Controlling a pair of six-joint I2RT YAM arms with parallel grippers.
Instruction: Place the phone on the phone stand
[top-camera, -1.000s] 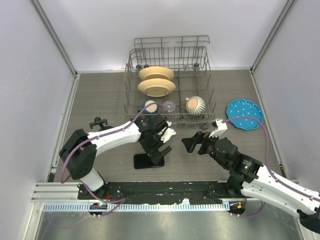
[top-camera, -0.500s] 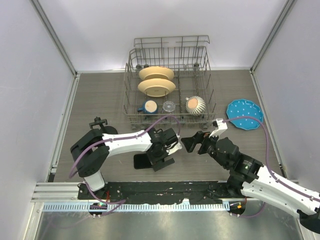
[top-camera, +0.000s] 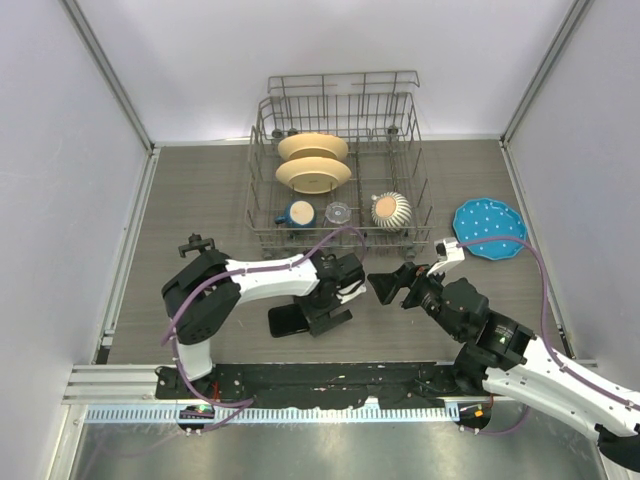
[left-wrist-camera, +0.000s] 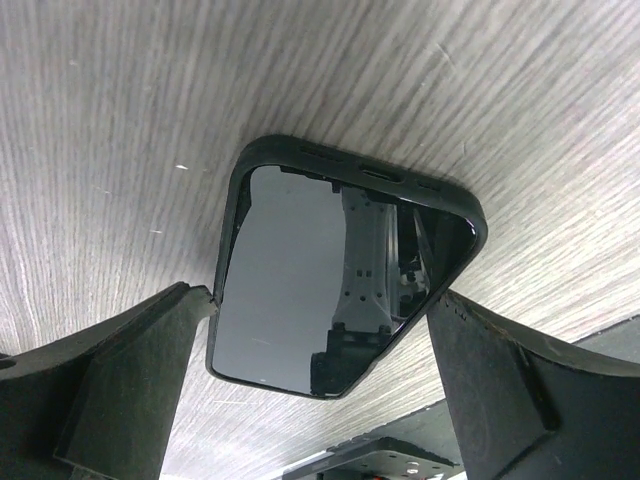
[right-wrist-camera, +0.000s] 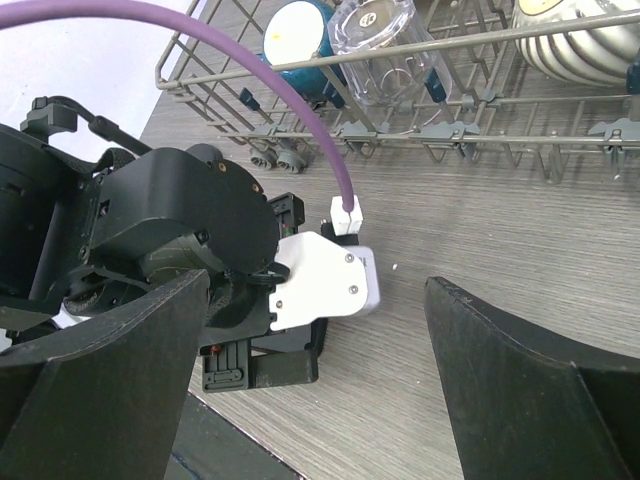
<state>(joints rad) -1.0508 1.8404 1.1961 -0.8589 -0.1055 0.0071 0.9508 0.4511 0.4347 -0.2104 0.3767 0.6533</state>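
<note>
Pretty basic booth setup here. Plain white back wall (top-camera: 330, 50), with a left wall (top-camera: 55, 200) and a right wall (top-camera: 595, 150) that match, and grey metal posts (top-camera: 110, 75) running up the corners. The bench (top-camera: 200, 195) has a grey-brown wood-grain top. Along its near edge there's a black strip (top-camera: 330, 375), then a shiny metal sheet (top-camera: 330, 450) catching some glare. The light is soft and even, with a bright patch (top-camera: 225, 140) where the bench meets the back wall.

Phone (left-wrist-camera: 320, 280) flat on the table (top-camera: 200, 190), flanked by the spread left gripper (left-wrist-camera: 322, 300). The right gripper (top-camera: 388, 288), also spread, crowds it from the right. Rack (top-camera: 340, 170) blocks the rear; stand (top-camera: 197, 243) sits beside the left elbow; plate (top-camera: 488, 228) far right. Open surface lies left of the rack.
</note>
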